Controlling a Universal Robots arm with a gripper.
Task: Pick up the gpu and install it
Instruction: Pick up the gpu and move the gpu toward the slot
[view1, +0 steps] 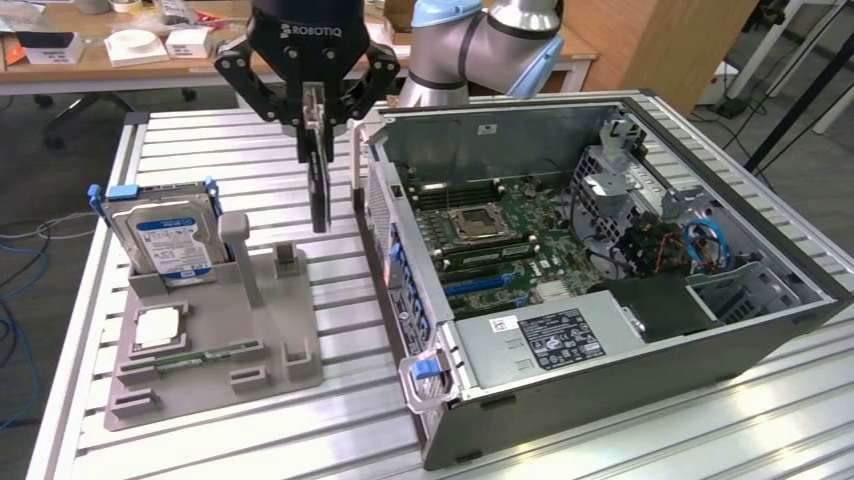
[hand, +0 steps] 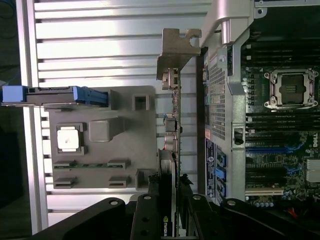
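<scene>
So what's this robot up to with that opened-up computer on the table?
A robot arm is putting a graphics card into the open computer case. Its fingers are clamped on the card, which hangs edge-down in the air above the table, between the case and a grey parts holder. The card is not yet inside the case. A hard drive stands upright in the holder.

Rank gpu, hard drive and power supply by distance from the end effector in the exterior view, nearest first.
1. gpu: held in the end effector.
2. hard drive: upright in grey holder, exterior view's left.
3. power supply: inside the open case, exterior view's right.
</scene>
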